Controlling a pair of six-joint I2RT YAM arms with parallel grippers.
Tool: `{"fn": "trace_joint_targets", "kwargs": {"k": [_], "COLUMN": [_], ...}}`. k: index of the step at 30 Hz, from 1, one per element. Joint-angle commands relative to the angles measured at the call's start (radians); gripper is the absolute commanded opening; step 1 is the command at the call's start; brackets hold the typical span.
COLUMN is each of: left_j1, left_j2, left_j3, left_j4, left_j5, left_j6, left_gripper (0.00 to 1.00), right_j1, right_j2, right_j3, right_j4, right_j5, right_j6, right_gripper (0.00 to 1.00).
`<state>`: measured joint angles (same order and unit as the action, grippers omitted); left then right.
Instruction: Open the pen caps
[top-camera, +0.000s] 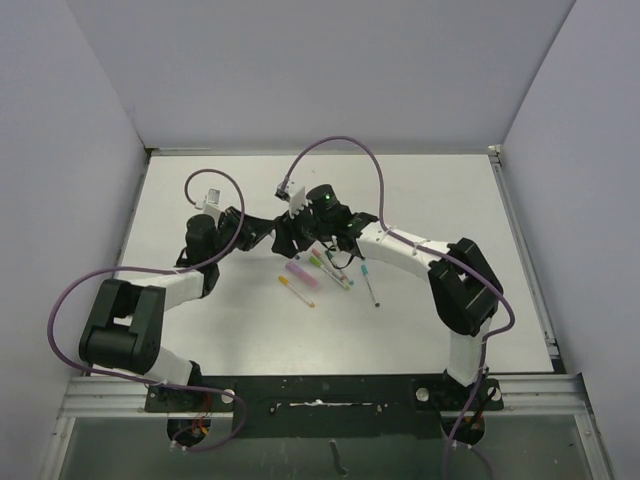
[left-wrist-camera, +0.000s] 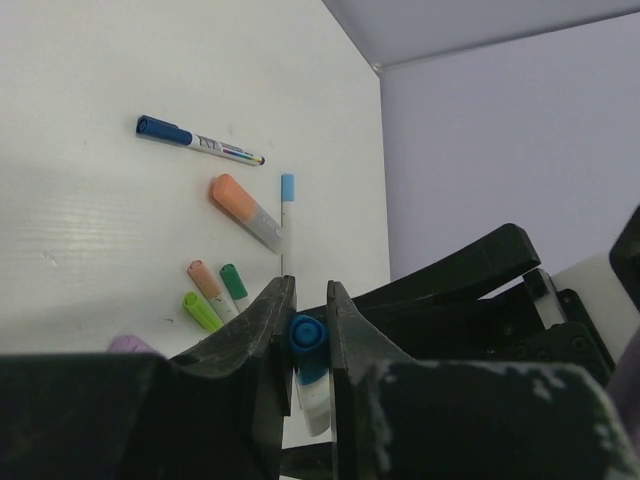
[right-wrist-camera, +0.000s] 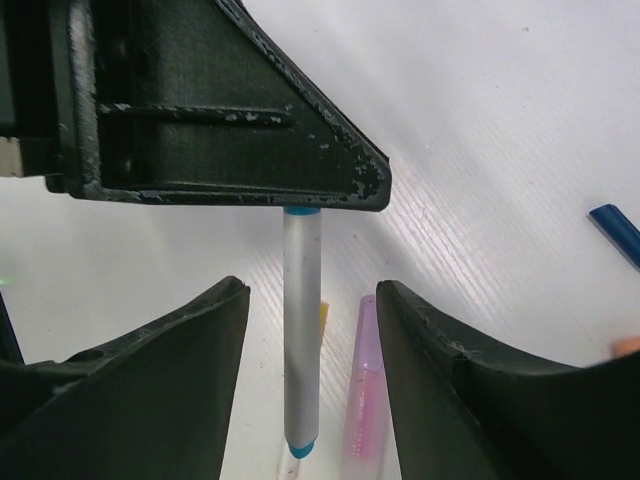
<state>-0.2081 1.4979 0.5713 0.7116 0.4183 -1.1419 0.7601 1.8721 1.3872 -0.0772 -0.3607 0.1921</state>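
Clamping the blue pen cap (left-wrist-camera: 308, 335) tightly, the left gripper (left-wrist-camera: 310, 292) holds its white pen barrel (right-wrist-camera: 302, 330) between the parted fingers of the right gripper (right-wrist-camera: 312, 295), which grips nothing.

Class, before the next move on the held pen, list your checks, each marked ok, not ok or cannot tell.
1. left claw shut on blue cap: ok.
2. barrel between fingers of right claw: ok.
3. right claw gripping barrel: not ok, jaws open.
4. blue cap off: not ok, on barrel.
5. barrel clear of lilac highlighter below: cannot tell.
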Motion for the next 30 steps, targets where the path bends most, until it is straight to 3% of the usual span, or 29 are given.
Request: {"fn": "trace_joint_targets", "kwargs": {"k": [1, 16, 18, 23, 30], "left_j1": [-0.006, -0.029, -0.031, -0.032, -0.002], "left_j2": [0.009, -0.01, -0.014, -0.011, 0.001], "left_j3": [0.057, 0.064, 0.065, 0.072, 0.163], "left_j4": [0.078, 0.016, -0.005, -0.037, -0.118], "left_j5": [0.006, -0.005, -0.013, -0.022, -0.058], "left_j6": [-0.005, 0.054, 0.071, 0.1, 0.148], "left_gripper": [0.0, 0.0, 0.0, 0.0, 0.0], "right_j1": [-0.008, -0.009, -0.009, -0.009, -0.019], "right_j2": [0.013, 0.034, 0.037, 0.042, 0.014], "right_j3": [0.042, 0.071, 0.073, 0.075, 0.032], "right_j4": [0.025, 0.036, 0.034, 0.029, -0.004], "right_j5": [-0.026, -0.044, -0.05, -0.059, -0.067], "right_j6": [0.0, 0.015, 0.015, 0.02, 0.016], "right_gripper": [0.54, 0.3, 0.25, 0.0, 0.0]}}
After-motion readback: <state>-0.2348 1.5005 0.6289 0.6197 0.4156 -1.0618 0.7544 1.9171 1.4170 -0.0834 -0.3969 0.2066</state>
